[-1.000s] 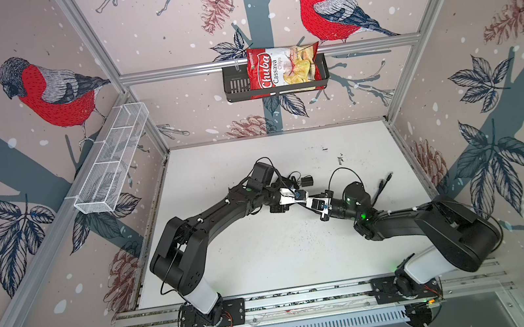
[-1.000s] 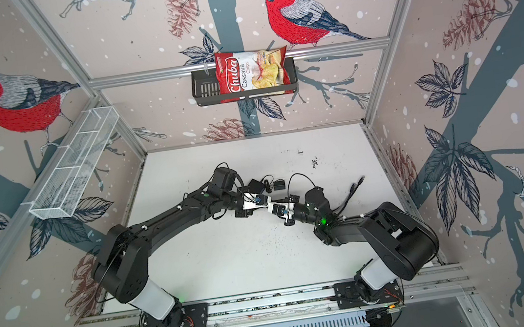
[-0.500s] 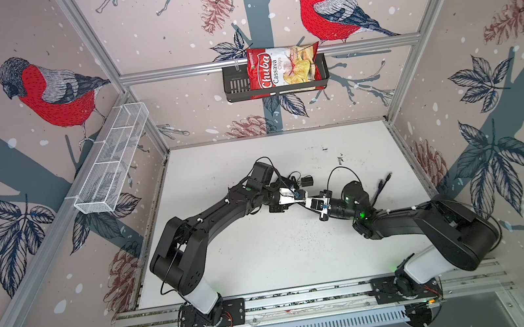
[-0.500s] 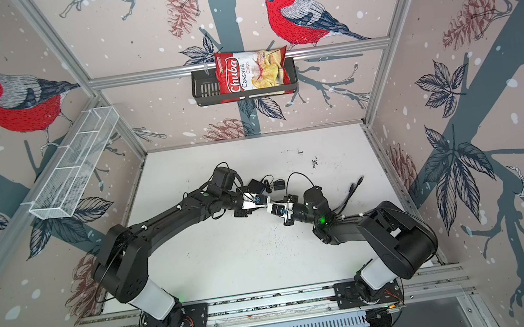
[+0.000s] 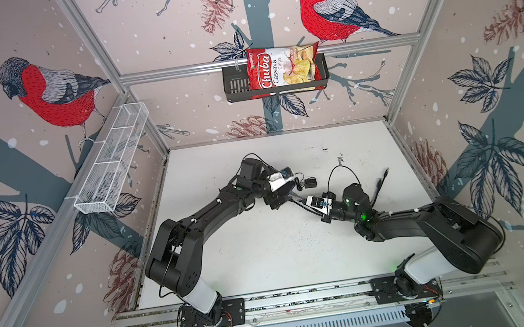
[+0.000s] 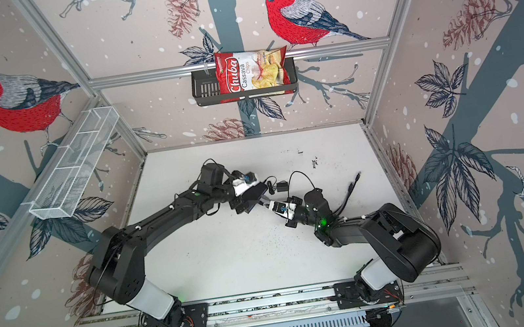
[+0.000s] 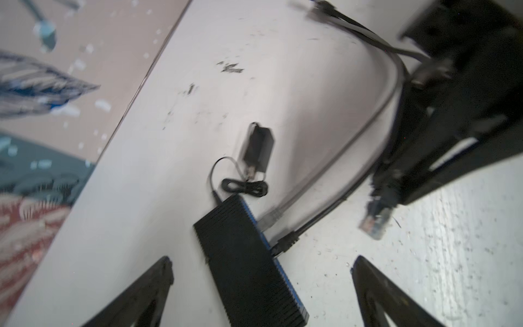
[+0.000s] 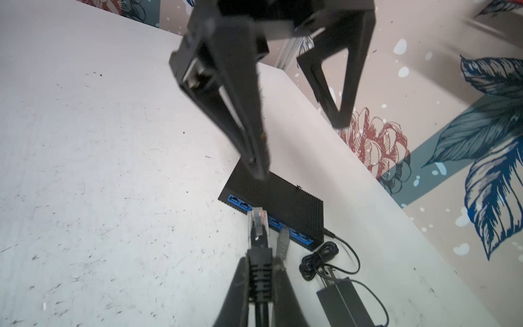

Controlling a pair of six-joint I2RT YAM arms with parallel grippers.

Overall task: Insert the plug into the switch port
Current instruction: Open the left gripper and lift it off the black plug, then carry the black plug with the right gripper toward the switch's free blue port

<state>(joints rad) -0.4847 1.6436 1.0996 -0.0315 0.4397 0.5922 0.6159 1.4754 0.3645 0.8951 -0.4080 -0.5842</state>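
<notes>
Right end effector (image 8: 259,271) clamped on clear plastic plug (image 8: 257,219), tip still well above blue ports (image 8: 237,202). Flat black ribbed switch (image 8: 285,198) lies on white worktop (image 8: 113,170), left end effector (image 7: 261,259) spread wide above it; insertion pending

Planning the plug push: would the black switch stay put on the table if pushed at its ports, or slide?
Likely slides when the plug presses in: the switch is a thin, probably light slab lying on the smooth table, and the open left gripper isn't clamping it. Tipping seems unlikely: it lies low and flat.
</notes>
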